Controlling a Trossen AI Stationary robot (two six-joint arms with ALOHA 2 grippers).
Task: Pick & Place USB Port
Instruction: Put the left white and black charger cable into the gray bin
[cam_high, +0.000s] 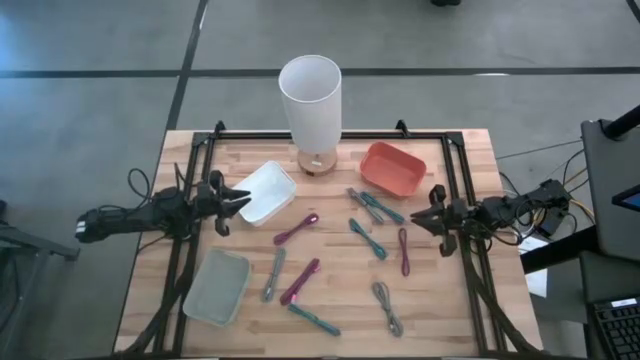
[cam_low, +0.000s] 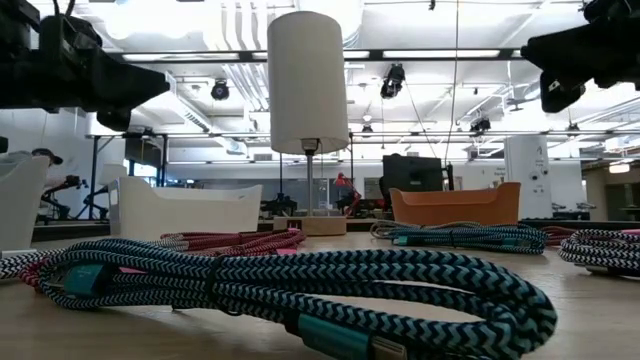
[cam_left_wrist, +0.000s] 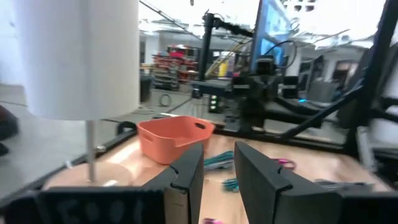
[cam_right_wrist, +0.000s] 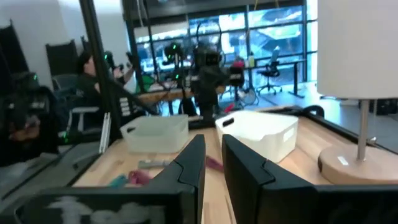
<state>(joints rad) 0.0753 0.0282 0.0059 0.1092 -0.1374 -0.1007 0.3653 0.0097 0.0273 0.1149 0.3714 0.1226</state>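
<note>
Cables lie scattered between your arms; the purple braided USB cable (cam_high: 404, 251) runs lengthwise just inboard of the right gripper (cam_high: 419, 219), the nearer arm. Both it and the left gripper (cam_high: 240, 204) hover empty (fingers slightly parted).

Coiled braided USB cables (cam_high: 366, 238) – teal, magenta, grey – scattered mid-table.

Nine cables (cam_high: 297, 228), three bins (cam_high: 392, 167), one lamp (cam_high: 310, 100).
</note>
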